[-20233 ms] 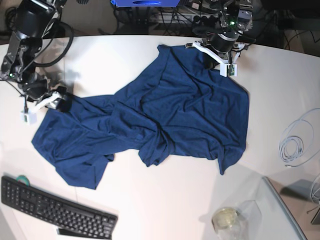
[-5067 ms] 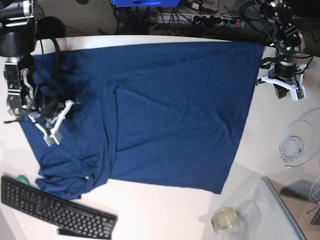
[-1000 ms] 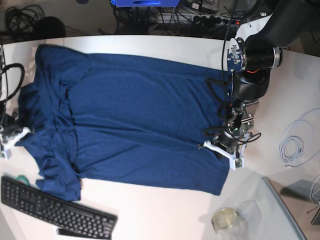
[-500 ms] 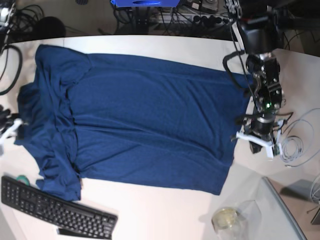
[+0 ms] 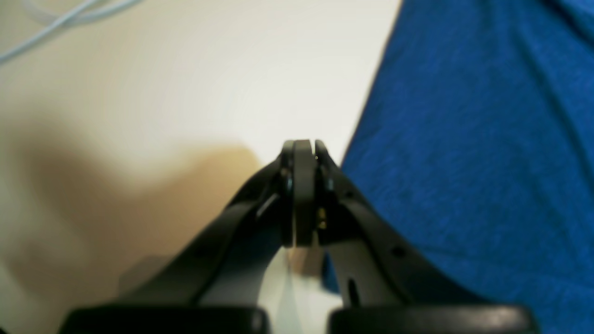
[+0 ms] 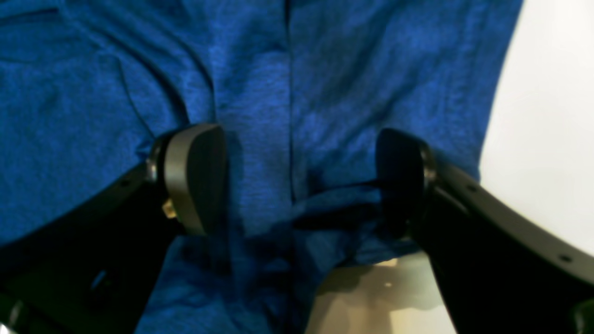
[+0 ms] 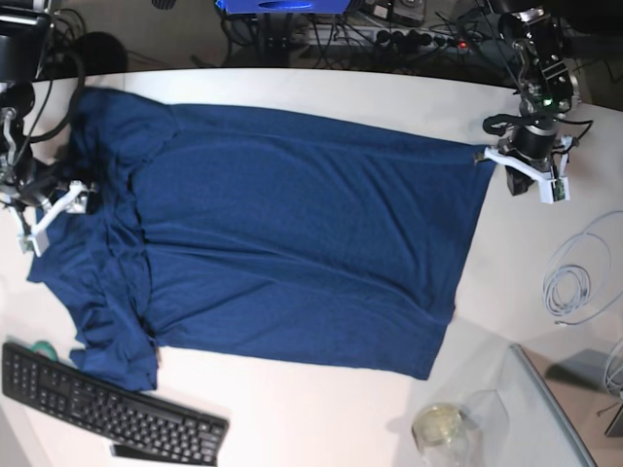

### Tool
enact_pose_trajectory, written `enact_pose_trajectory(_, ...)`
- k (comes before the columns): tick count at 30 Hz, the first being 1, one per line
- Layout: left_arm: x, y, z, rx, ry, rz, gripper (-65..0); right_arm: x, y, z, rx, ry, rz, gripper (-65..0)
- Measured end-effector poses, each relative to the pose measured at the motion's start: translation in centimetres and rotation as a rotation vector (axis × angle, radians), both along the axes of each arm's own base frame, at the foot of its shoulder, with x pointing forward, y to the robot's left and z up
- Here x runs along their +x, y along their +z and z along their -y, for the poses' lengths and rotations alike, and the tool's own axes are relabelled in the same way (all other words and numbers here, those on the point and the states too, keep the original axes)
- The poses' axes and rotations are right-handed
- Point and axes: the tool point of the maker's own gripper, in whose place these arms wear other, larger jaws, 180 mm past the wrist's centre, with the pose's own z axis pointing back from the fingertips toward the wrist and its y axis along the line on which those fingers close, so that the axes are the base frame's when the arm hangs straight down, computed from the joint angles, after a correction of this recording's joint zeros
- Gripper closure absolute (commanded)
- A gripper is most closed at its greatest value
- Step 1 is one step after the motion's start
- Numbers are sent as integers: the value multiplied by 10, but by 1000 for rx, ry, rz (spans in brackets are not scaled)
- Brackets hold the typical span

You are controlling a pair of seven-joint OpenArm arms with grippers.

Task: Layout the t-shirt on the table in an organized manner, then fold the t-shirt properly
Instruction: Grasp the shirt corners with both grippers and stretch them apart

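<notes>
The t-shirt (image 7: 282, 233) lay spread flat across the white table (image 7: 321, 409) in the base view, sleeves bunched at the view's left, hem toward the right. The left gripper (image 7: 531, 175) stood just beside the shirt's upper-right corner; the right gripper (image 7: 44, 216) hovered over the left sleeve area. A black keyboard (image 7: 107, 407) lay near the bottom-left edge. Left wrist view: the left gripper (image 5: 301, 153) had its fingers pressed together on nothing, over bare table beside the fabric edge. Right wrist view: the right gripper (image 6: 301, 181) had fingers spread wide, straddling a shirt seam.
</notes>
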Motion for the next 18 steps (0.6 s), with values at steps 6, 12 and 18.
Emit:
enact_pose_trajectory(6,0,7,-12,-1,17,24,0,-12,-5,-1,-3,5,-21,-444)
enact_pose_trajectory(12,-2,5,-11,-3,16,19,0,-19,-9,-24,-5,90,-34,-180)
enact_pose_trajectory(18,-1,5,-10,-6,16,20,0,-26,1,-32,-17,119,-9,-15)
